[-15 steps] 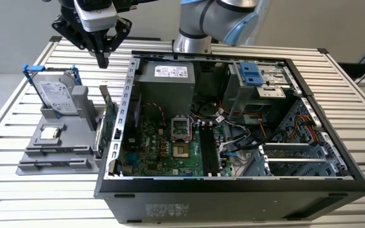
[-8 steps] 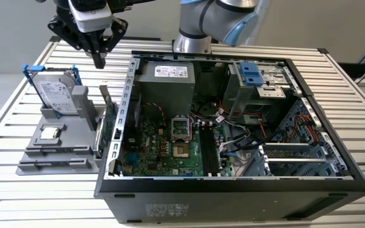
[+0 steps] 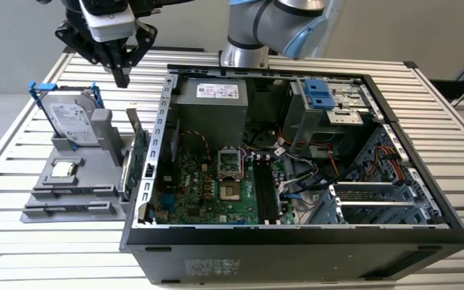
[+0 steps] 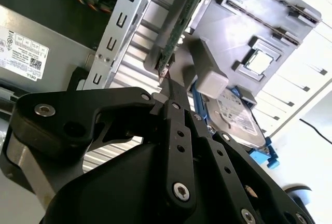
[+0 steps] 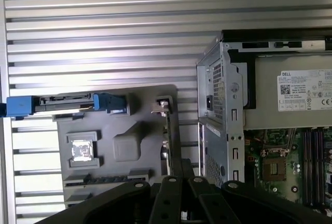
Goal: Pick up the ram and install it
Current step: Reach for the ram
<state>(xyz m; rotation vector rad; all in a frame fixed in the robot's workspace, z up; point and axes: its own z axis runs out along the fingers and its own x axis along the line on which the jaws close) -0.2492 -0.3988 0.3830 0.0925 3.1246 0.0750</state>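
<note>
The ram (image 5: 106, 176), as far as I can tell, is sitting edge-up as two dark strips in the holder (image 5: 150, 130), beside the fingers (image 5: 171, 198) and apart from them. The gripper (image 3: 121, 81) is hovering clenched and empty over one upright green card (image 3: 139, 151), with one hard drive (image 3: 72, 121) and one chip (image 3: 64, 170) lying off to the fingers' side.

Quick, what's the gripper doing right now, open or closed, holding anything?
Gripper: closed, holding nothing, hovering above the gray holder.
</note>
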